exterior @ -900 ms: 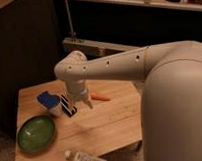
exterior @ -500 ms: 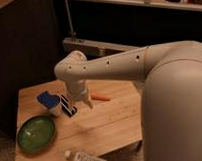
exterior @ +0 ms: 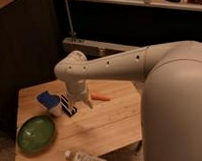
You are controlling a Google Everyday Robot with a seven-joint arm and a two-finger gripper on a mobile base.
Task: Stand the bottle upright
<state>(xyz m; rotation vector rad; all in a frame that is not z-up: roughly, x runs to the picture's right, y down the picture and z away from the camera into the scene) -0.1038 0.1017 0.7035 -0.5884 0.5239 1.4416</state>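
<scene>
Mostly filling the right side of the view was a smooth, rounded white robot arm (exterior: pixel 119 69), reaching leftward over a pale wooden table (exterior: pixel 113 127) with visible plank lines. Its thick elbow joint bent downward, and the gripper (exterior: pixel 84 101) hung from it above the middle of the tabletop, just right of a small black-and-white striped block (exterior: pixel 69 104). The fingers were spread wide and held nothing.

Beside the block, on its left, stood a white cup-like thing with a blue top (exterior: pixel 47 101). A small, slim orange object (exterior: pixel 100 97) lay on the wood just right of the gripper. Near the table's front left corner sat a round, shallow green bowl (exterior: pixel 36 133) with a glossy inside.

At the table's front edge, well apart from the gripper, the bottle (exterior: pixel 86 158) lay on its side. It was a small clear plastic cylinder with a white cap pointing left, towards the bowl, and a white label with dark print wrapped round its body. Nothing touched it.

Behind the table the room was dark, with a pale horizontal bar and a shelf above.
</scene>
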